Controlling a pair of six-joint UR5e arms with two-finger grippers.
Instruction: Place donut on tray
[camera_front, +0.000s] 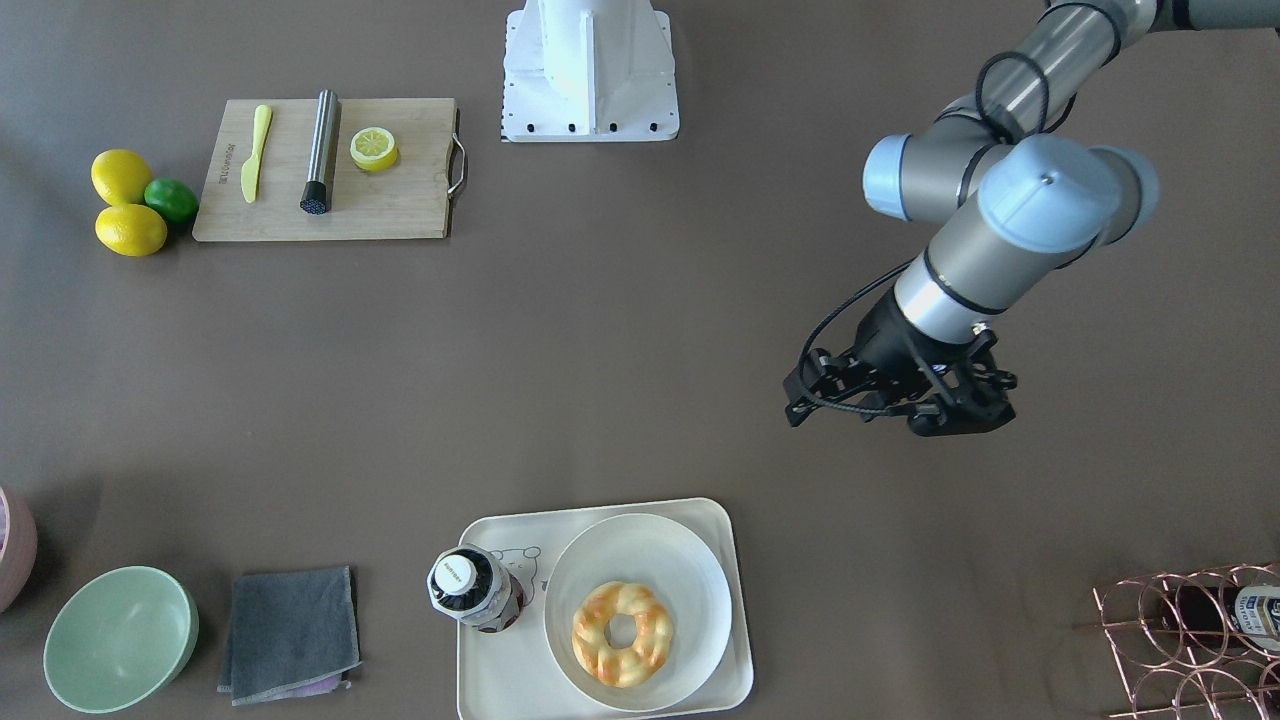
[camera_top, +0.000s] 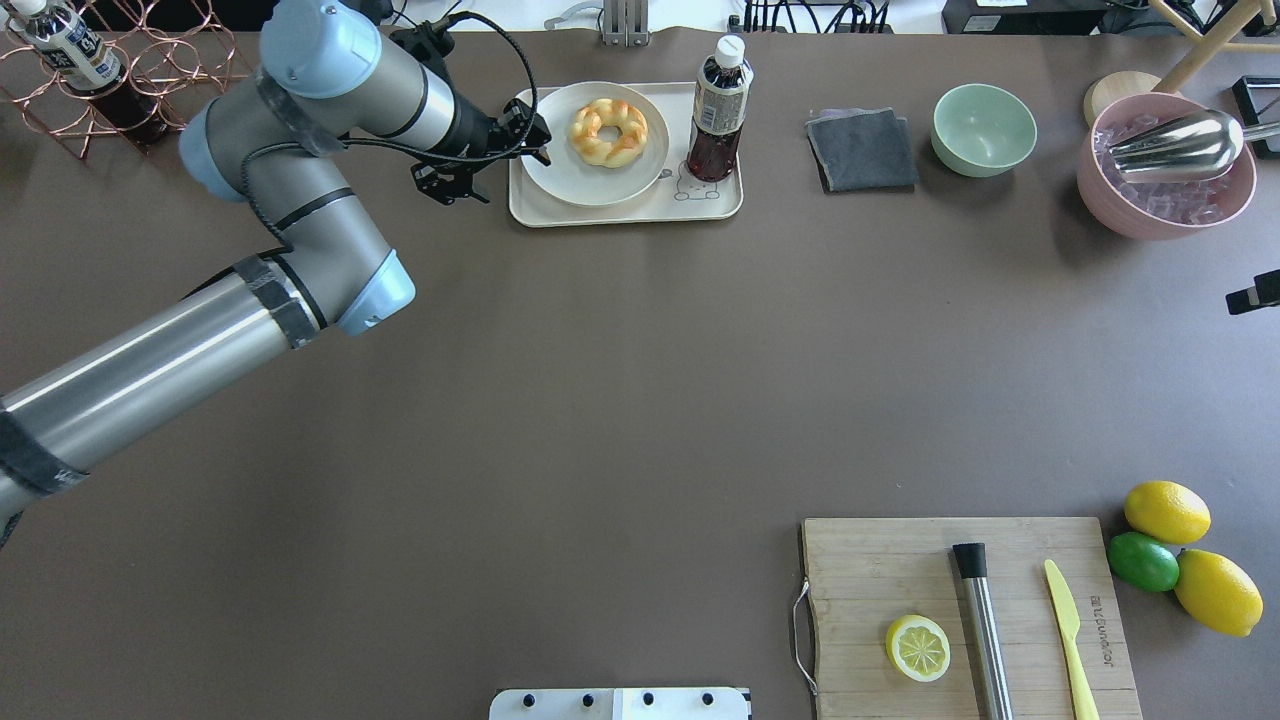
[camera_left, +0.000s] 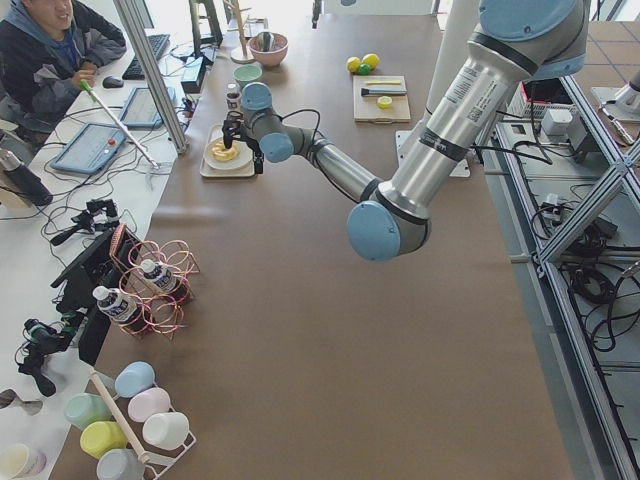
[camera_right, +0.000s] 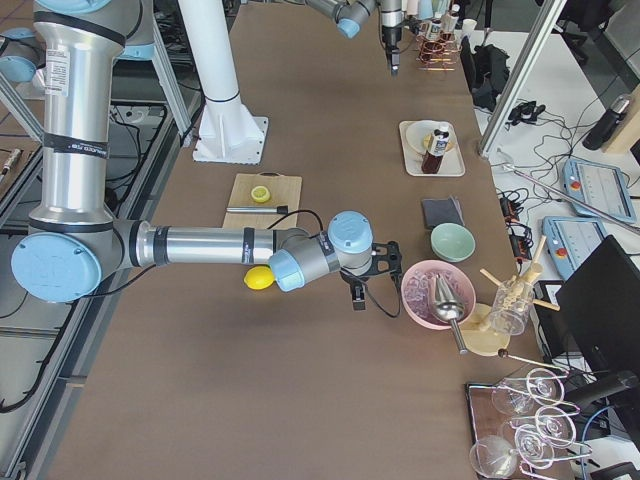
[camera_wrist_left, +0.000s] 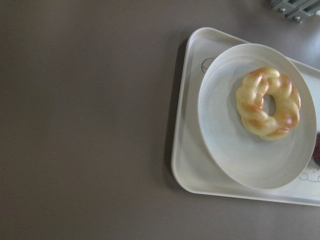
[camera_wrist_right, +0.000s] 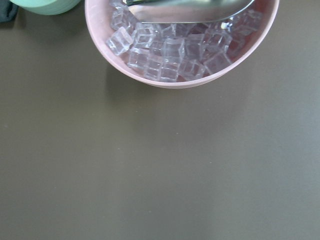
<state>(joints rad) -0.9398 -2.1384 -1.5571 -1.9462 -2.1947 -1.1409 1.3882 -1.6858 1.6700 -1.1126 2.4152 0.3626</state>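
The donut (camera_front: 622, 634), a braided golden ring, lies in a round white plate (camera_front: 640, 550) on the cream-white tray (camera_front: 480, 670). It also shows in the overhead view (camera_top: 608, 131) and the left wrist view (camera_wrist_left: 269, 103). My left gripper (camera_top: 528, 130) hovers at the tray's edge (camera_top: 620, 212) beside the plate, empty, and its jaws look apart. My right gripper (camera_right: 365, 285) hangs next to the pink ice bowl (camera_top: 1165, 190). Only its tip shows at the overhead view's right edge, but it is open.
A dark drink bottle (camera_top: 718, 110) stands on the tray beside the plate. A grey cloth (camera_top: 861, 148) and green bowl (camera_top: 983, 128) sit further along. A wire bottle rack (camera_top: 130, 70) is behind my left arm. A cutting board (camera_top: 880, 580) holds a lemon slice, muddler and knife.
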